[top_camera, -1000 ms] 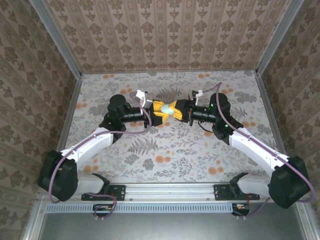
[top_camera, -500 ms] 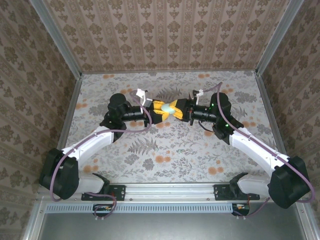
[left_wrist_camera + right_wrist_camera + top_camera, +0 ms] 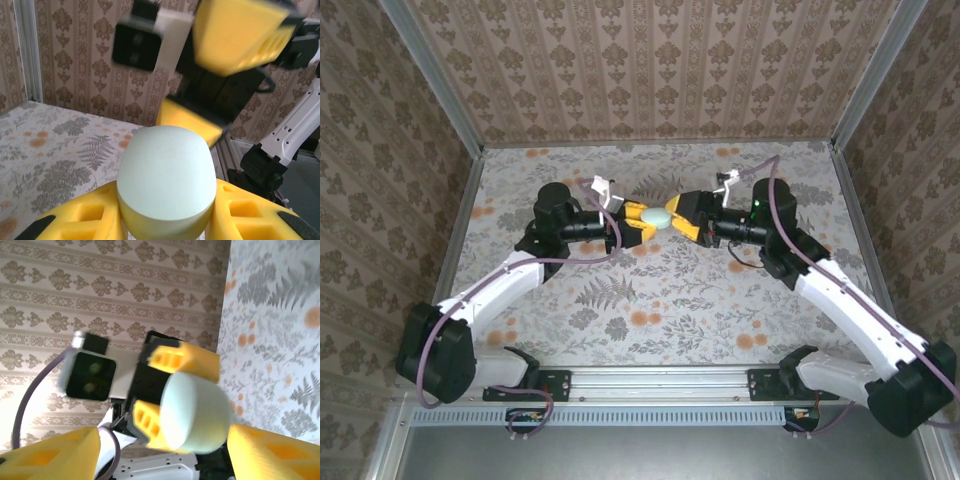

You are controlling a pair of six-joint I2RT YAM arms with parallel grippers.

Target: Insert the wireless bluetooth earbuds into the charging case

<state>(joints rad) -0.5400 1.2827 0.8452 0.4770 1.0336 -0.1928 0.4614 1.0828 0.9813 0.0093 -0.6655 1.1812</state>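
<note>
Currently the left gripper (image 3: 646, 220) pinches the pale green charging case (image 3: 167, 182) btwn its yellow fingers (image 3: 85, 222), held above the floral table (image 3: 620, 310) approx mid-workspace. The right gripper (image 3: 683, 215) faces it w/ fingers spread wide, just beside the case but apart from it. The case lid looks closed, tho blur up close makes that uncertain.
</note>
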